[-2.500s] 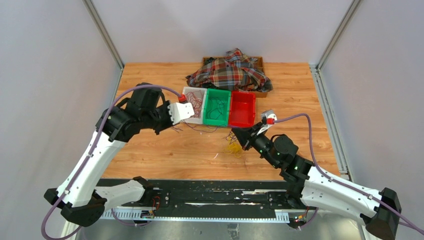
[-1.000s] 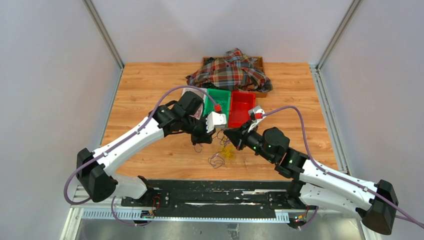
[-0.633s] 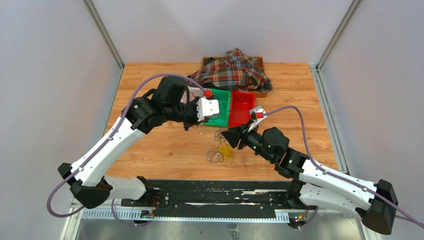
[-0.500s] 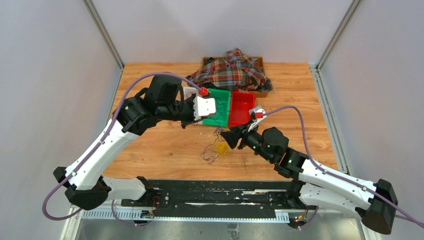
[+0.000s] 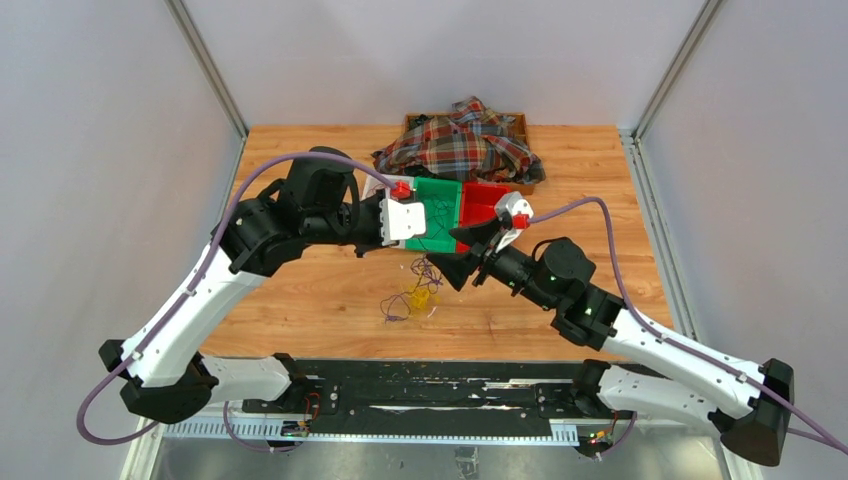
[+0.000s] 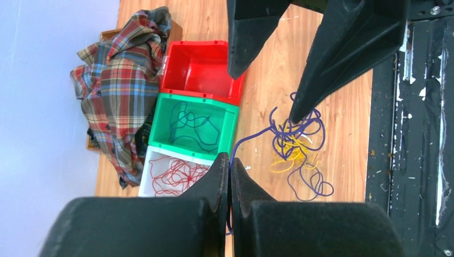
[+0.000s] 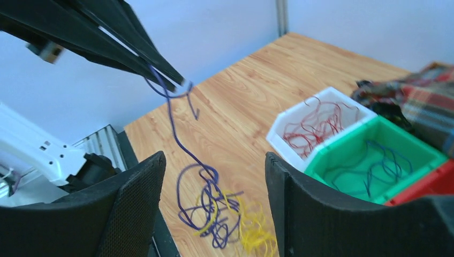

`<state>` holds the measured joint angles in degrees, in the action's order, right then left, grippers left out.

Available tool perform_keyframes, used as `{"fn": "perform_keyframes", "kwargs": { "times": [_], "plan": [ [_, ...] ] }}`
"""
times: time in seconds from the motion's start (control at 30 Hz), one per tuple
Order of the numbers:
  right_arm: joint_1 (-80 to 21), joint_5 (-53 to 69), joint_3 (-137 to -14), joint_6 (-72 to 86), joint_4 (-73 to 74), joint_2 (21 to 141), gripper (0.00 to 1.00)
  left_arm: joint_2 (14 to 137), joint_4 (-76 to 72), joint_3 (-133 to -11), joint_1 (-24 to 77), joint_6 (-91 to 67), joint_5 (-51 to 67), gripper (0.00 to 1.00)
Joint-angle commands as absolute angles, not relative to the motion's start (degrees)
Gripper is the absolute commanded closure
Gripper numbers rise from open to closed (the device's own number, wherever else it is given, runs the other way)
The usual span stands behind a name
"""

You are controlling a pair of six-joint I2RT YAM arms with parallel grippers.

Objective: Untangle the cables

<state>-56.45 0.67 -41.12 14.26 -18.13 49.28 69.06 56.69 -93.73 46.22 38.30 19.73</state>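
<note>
A tangle of cables lies on the wooden table in front of the bins, thin purple cable (image 5: 393, 308) looped through yellow cable (image 5: 420, 297). My left gripper (image 6: 230, 158) is shut on one purple strand, which runs taut from its fingertips (image 7: 179, 84) down to the purple and yellow tangle (image 7: 214, 217). My right gripper (image 7: 214, 160) hovers open above the tangle (image 6: 294, 142) with nothing between its fingers (image 5: 452, 270). More cables lie sorted: red ones in the white bin (image 6: 174, 174) and dark ones in the green bin (image 6: 193, 126).
The red bin (image 5: 487, 205) beside the green bin (image 5: 443, 215) holds nothing. A plaid cloth (image 5: 460, 148) is heaped on a tray behind the bins. The black base rail (image 5: 420, 385) runs along the near table edge.
My right gripper has opened, let go of the tangle and risen toward the bins. My left gripper pulled back left and up with the purple strand, dragging the tangle leftward.
</note>
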Motion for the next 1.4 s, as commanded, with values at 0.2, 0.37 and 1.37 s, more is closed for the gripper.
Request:
{"fn": "perform_keyframes", "kwargs": {
  "times": [0.2, 0.37, 1.37],
  "plan": [
    [-55.56, 12.29, -49.71, 9.84, -21.62, 59.37, 0.33, 67.17, 56.34, -95.18, 47.45, 41.06, 19.54, 1.00],
    [-54.62, 17.04, -51.38, 13.11, -25.04, 65.22, 0.49, 66.93, 56.38, -96.53, 47.76, 41.61, 19.42, 1.00],
    [-54.14, 7.86, -26.50, 28.34, -45.85, 73.69, 0.58, 74.50, 51.31, -129.37, 47.94, 45.74, 12.03, 1.00]
  ]
}}
